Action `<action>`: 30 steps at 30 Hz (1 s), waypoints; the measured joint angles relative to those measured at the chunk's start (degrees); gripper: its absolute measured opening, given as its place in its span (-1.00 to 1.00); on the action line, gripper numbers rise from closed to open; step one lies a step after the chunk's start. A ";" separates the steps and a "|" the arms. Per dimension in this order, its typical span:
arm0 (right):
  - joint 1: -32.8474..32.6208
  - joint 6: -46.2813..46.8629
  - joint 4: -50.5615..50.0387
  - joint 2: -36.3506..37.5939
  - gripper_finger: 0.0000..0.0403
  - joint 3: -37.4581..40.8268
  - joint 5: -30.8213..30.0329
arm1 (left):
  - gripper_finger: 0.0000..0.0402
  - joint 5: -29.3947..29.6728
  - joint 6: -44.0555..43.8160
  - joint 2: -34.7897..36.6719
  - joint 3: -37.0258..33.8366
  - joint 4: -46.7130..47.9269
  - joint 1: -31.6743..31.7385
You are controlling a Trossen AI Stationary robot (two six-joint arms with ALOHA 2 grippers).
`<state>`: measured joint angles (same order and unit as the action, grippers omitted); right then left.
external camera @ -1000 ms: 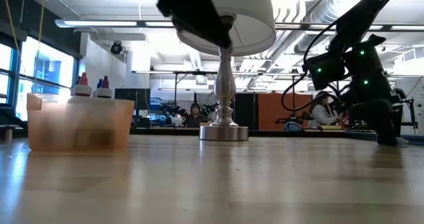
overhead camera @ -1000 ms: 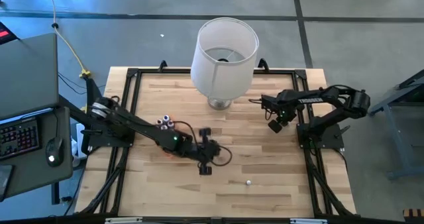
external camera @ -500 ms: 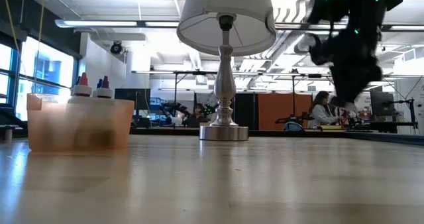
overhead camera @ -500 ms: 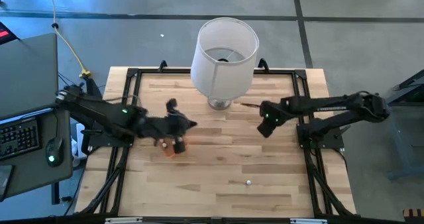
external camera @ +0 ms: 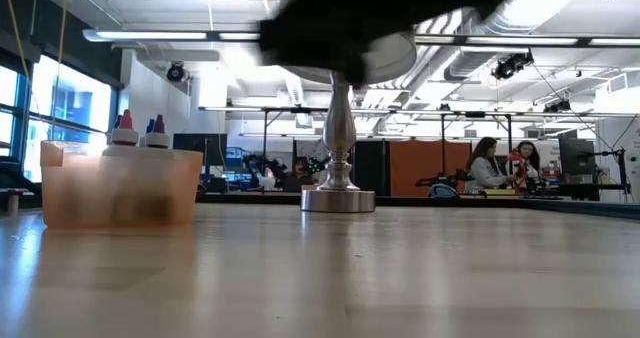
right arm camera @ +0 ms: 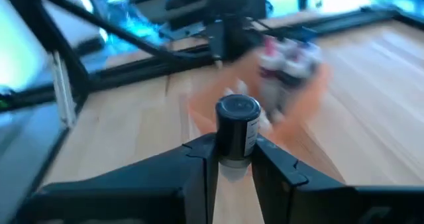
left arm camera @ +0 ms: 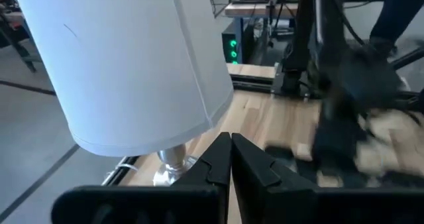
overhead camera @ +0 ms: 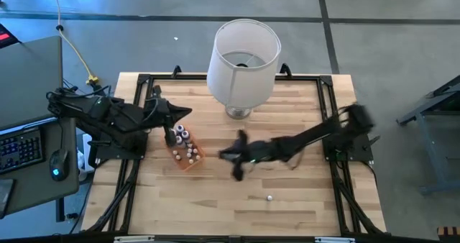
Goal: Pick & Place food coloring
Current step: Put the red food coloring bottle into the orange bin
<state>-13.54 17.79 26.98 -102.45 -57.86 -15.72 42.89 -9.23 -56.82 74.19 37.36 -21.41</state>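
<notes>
Fingers [right arm camera: 199, 161] of right gripper [right arm camera: 232, 159] clamped on white-capped bottle [right arm camera: 236, 128], arm stretched mid-table, left gripper [left arm camera: 230, 161] closed.

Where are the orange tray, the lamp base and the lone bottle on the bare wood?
orange tray [overhead camera: 181, 162]: high view, its lower rim.
lamp base [external camera: 338, 199]: low view, the round metal foot.
lone bottle [overhead camera: 269, 197]: high view, its whole small body.
</notes>
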 joint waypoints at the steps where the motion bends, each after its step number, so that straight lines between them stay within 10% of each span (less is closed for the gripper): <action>1: -0.15 -2.46 -0.80 -3.90 -0.65 -4.25 0.06 | -0.95 0.03 0.00 0.15 0.00 0.25 0.00; 15: 2.58 -13.76 -25.42 -36.83 -0.64 -53.10 -0.93 | -0.95 -3.42 -0.02 -0.13 -0.02 1.92 0.01; 30: 4.62 -16.12 -27.25 -41.11 -0.56 -54.91 8.21 | -0.95 -3.32 -0.02 -0.13 -0.02 5.09 0.00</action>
<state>-8.92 1.67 -0.28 -143.56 -112.77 -7.51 39.57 -9.26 -56.95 74.17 42.46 -21.41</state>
